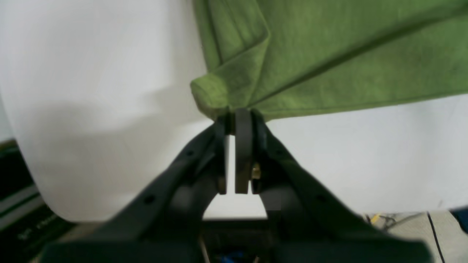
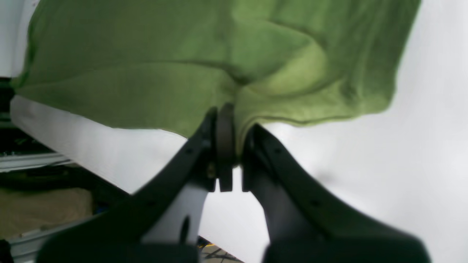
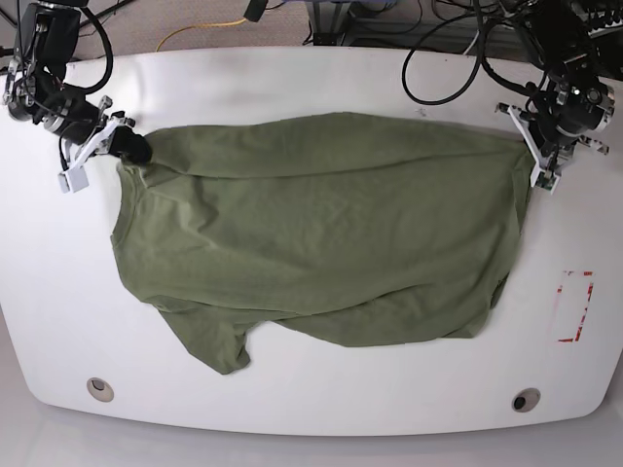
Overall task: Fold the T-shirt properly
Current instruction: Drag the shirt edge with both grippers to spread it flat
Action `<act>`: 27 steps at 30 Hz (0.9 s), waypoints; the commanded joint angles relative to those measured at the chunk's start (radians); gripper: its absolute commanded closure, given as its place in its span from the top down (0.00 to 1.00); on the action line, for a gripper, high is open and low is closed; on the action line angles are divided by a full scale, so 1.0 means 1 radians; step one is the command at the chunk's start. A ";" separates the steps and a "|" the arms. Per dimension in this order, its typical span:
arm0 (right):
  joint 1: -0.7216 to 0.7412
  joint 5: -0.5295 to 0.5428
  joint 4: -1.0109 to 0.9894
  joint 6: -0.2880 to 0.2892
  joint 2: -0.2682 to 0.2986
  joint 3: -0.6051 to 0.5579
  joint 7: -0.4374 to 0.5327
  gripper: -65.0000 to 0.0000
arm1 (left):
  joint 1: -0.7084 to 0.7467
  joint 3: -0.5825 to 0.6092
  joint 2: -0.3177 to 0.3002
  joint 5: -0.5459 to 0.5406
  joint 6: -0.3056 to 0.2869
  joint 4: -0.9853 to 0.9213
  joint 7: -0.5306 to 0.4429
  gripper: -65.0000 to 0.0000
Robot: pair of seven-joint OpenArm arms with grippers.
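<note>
Base view: both end effectors (image 3: 131,148) (image 3: 531,161) pinch T-shirt (image 3: 321,233) corners.

Olive T-shirt (image 3: 321,229) spread on white table (image 3: 321,399), left gripper (image 3: 531,156) and right gripper (image 3: 131,148) pinching its far corners

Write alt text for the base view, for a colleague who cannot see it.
A large olive-green short-sleeved T-shirt lies spread across a white rounded table, pinched at its far corners by both closed grippers: the right gripper at the picture's left, the left gripper at its right. One sleeve trails toward the near edge.
</note>
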 commanded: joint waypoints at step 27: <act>0.400 -0.113 -0.295 -0.017 -0.065 -0.048 0.010 0.53 | -0.165 -0.088 -0.083 0.013 0.002 -0.005 -0.014 0.00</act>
